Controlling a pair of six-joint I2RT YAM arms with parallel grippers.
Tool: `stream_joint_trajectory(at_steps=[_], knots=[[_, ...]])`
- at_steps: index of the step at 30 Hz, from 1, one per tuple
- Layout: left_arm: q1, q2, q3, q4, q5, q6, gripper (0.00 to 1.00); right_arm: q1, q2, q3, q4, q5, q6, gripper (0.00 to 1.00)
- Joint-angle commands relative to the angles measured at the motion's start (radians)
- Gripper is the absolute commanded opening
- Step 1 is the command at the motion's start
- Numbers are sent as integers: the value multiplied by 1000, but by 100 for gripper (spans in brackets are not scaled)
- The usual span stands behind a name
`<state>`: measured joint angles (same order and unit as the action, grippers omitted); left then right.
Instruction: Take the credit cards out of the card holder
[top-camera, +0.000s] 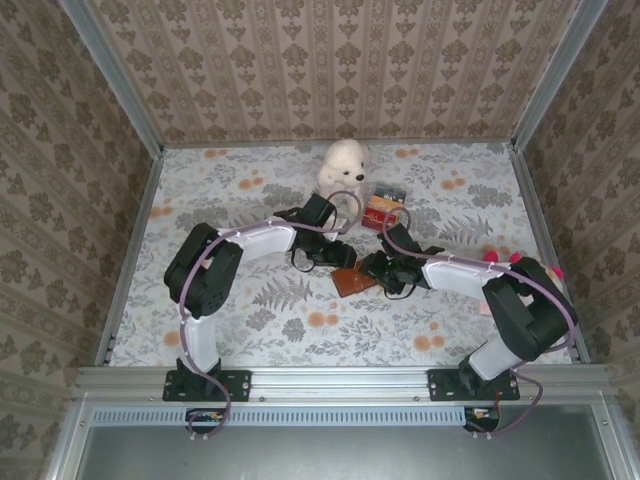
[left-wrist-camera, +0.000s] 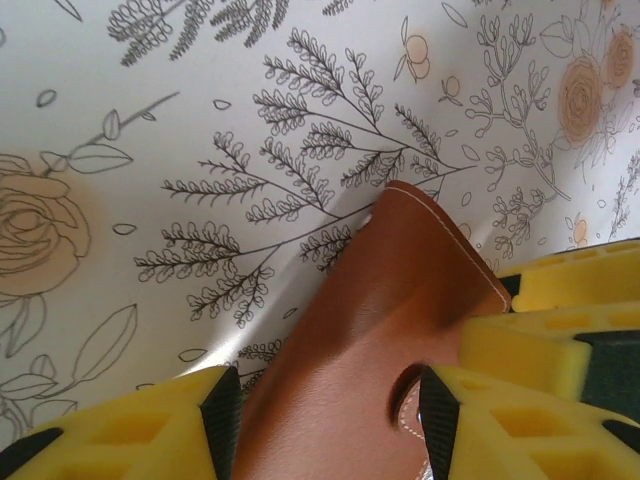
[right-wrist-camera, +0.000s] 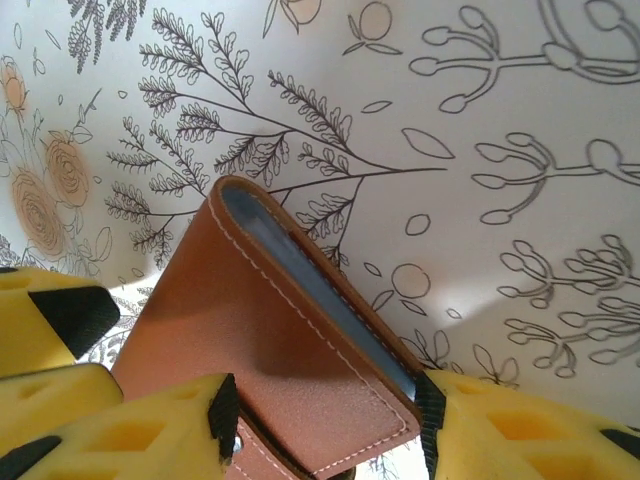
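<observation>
**A:** Both arms are bent in over the floral tablecloth (top-camera: 250, 300) and they meet in the middle. What's between them?

**B:** The brown leather card holder (top-camera: 354, 281). It's about mid-table, a touch towards the near edge. The left gripper (top-camera: 337, 262) is on its far-left side and the right gripper (top-camera: 374, 272) is on its right.

**A:** Left wrist camera. How do the jaws stand?

**B:** Part open, about halfway. There's a yellow finger (left-wrist-camera: 120, 435) on each side, with black pads above the smooth brown face, which runs on past the right-hand pad. That's not a grip on the card holder. More yellow shows at the right edge of that view, which is the other gripper's finger just beside the holder's corner. I can't tell whether it's touching.

**A:** And the right wrist camera?

**B:** Much the same. The fingertips (right-wrist-camera: 520, 430) are partly apart with the stitched leather flap between the pads, and its near corner is against the right-hand pad. So this gripper isn't clamped on the card holder either.

**A:** Is the holder open or folded?

**B:** Folded, or nearly so. There's a thin slit along the long edge with the light-blue lining (right-wrist-camera: 300, 262) showing in it. It's too dark to tell what sits inside. A soft shadow falls on the cloth beside the holder.

**A:** Anything further back?

**B:** A white plush bear (top-camera: 343, 164) stands towards the far wall. Just to its right is a clear box (top-camera: 385, 210) with red and orange stripes, lying beyond the grippers.
</observation>
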<state>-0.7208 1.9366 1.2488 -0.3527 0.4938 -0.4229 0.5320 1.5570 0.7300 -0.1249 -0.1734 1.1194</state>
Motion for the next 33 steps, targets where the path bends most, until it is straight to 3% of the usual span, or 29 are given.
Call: stream_joint_trajectory(at_steps=[1, 7, 15, 25, 33], knots=[[-6, -15, -14, -32, 27, 5, 53, 2, 39, 19, 26, -38, 7, 51], [-3, -61, -96, -4, 15, -43, 50, -2, 97, 72, 45, -63, -60, 46], [2, -167, -258, 178, 54, -203, 48, -7, 189, 185, 51, -135, -138, 43], [19, -211, -341, 183, 36, -279, 48, -5, 62, 137, -112, -41, -169, 50], [22, -166, -356, 241, 73, -342, 45, 17, 60, 99, -84, -145, -176, 47]])
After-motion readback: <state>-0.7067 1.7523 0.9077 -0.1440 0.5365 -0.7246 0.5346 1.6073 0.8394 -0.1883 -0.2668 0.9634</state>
